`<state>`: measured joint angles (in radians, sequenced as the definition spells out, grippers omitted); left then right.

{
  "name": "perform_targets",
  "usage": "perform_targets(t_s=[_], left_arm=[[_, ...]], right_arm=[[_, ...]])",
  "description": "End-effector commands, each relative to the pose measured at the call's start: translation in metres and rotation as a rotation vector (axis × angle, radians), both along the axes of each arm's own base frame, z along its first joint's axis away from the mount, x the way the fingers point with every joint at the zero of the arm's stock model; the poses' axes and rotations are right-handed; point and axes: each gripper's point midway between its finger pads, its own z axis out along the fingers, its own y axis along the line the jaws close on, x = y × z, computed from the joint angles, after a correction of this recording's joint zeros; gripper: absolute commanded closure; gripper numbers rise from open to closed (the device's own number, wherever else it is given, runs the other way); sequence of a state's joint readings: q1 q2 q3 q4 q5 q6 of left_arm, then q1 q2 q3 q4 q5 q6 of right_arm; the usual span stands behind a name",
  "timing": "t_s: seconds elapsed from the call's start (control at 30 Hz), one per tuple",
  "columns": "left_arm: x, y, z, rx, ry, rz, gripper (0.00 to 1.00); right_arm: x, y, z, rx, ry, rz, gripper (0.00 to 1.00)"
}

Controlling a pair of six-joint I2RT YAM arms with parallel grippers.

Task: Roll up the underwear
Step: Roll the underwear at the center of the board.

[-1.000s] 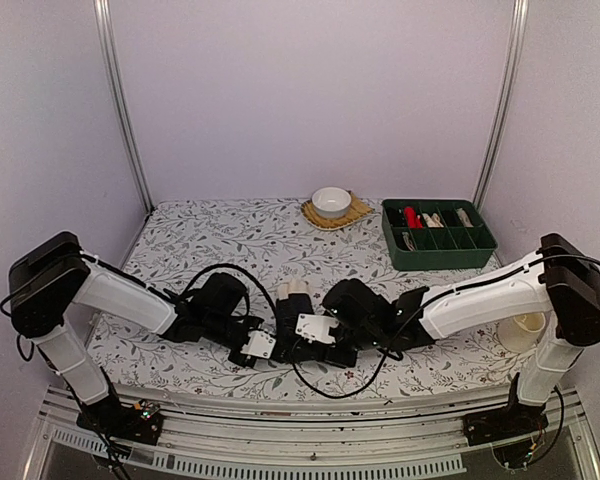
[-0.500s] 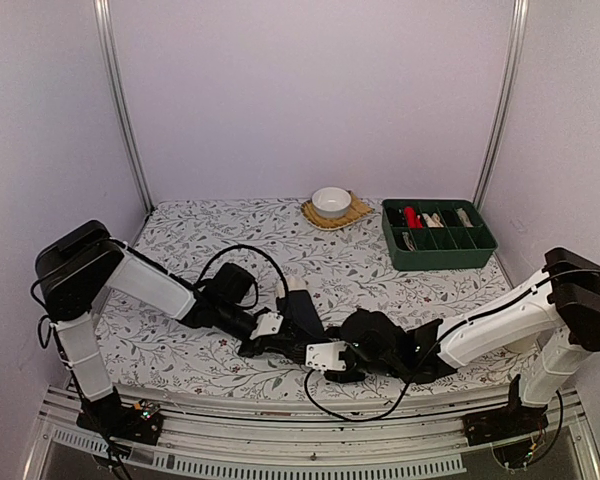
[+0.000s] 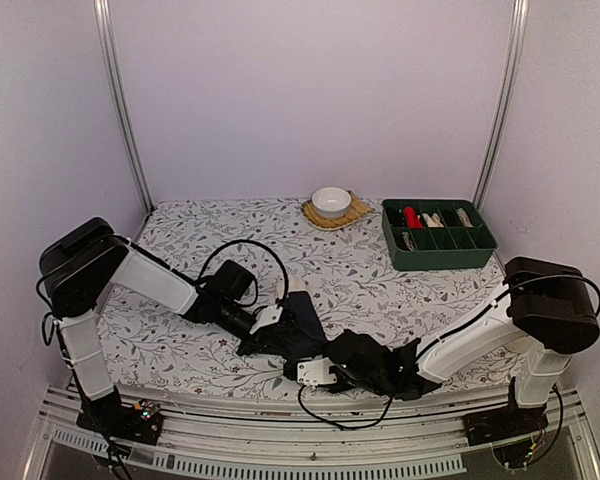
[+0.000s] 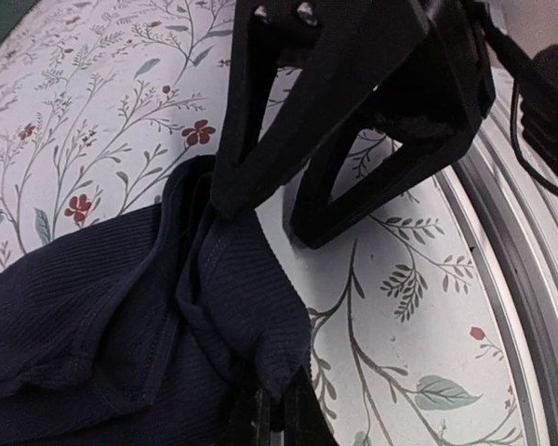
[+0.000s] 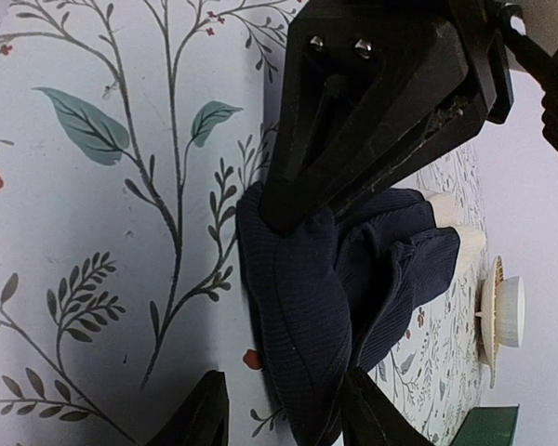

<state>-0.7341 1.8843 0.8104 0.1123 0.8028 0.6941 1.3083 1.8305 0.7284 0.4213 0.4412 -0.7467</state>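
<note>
Top view: one black underwear (image 3: 302, 320) near front edge of table (image 3: 220, 235), between both arms | left wrist view only: left gripper (image 4: 260, 218) closed on its hem | right wrist view only: right gripper (image 5: 274, 316) astride a fold, lower finger cut off, clamping unclear | one bowl (image 3: 331, 200), one green tray (image 3: 438, 250)

So the underwear (image 3: 302, 322) is sitting on the table (image 3: 210, 240) near the front edge, roughly in the middle. The bowl (image 3: 331, 199) is sitting well behind it and a touch to the right, resting on a mat (image 3: 359, 212). The organizer tray (image 3: 440, 262) is lying further right, also well behind the underwear. The left gripper (image 4: 272, 420) is sitting at the underwear's left side, touching the cloth. The right gripper (image 5: 281, 418) is sitting just in front of the underwear, slightly right, with cloth lying between its fingers.
</note>
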Motion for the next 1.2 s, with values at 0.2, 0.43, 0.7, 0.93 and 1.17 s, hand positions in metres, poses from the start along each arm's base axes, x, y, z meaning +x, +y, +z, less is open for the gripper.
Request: perform_targets(t_s=[0.2,0.43,0.7,0.93,1.17], left_arm=[[0.013,0.004,-0.019,0.071,0.243,0.071,1.00],[0.015,0.009,-0.015,0.058,0.293,0.082,1.00],[0.015,0.010,-0.019,0.079,0.324,0.085,1.00],[0.016,0.010,-0.020,0.081,0.336,0.085,1.00],[0.015,0.010,-0.020,0.079,0.343,0.078,1.00]], right_arm=[[-0.002,0.006,-0.002,-0.005,-0.148,0.007,0.58],[0.005,0.004,-0.001,0.002,-0.195,-0.019,0.55],[0.020,0.002,-0.009,-0.008,-0.143,-0.043,0.56],[0.025,0.002,-0.026,-0.072,-0.123,-0.048,0.59],[0.032,0.004,-0.035,-0.110,-0.076,-0.074,0.79]])
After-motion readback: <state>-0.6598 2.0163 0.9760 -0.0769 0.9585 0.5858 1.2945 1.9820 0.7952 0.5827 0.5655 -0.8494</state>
